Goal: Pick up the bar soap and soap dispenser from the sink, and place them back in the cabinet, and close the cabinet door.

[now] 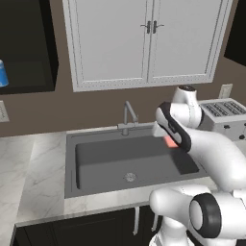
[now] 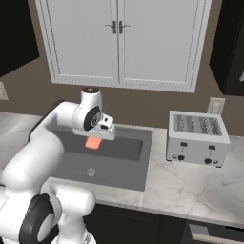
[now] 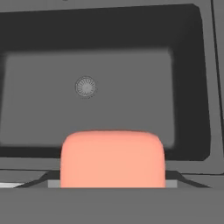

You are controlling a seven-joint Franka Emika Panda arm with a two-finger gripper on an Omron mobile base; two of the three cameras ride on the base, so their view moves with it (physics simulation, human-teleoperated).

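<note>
Above the sink [image 1: 96, 158], toward its front and a little right of the middle, the end effector [image 2: 94, 141] holds the soap [image 2: 93, 142] clear of the basin floor. In the hand view the soap [image 3: 113, 158] sits at the bottom centre, right at the fingertips, with dark finger parts showing at either side of it; the jaws stand fairly wide, closed on the bar's flanks. The drain [image 3: 85, 87] lies well beyond the bar on the basin floor. In the left base view the soap [image 1: 170, 141] shows as an orange patch just beside the forearm, against the sink's right rear edge. The faucet [image 1: 128, 115] stands at the back rim, left of the held bar. The dispenser [image 1: 3, 73] sits up in the dark cabinet [image 1: 29, 48] at the far left, well apart from the end effector, and that cabinet stands open. White doors [image 2: 119, 38] hang closed above the sink. A toaster [image 2: 196, 138] rests on the bench [image 2: 190, 186] to the right of the sink.
</note>
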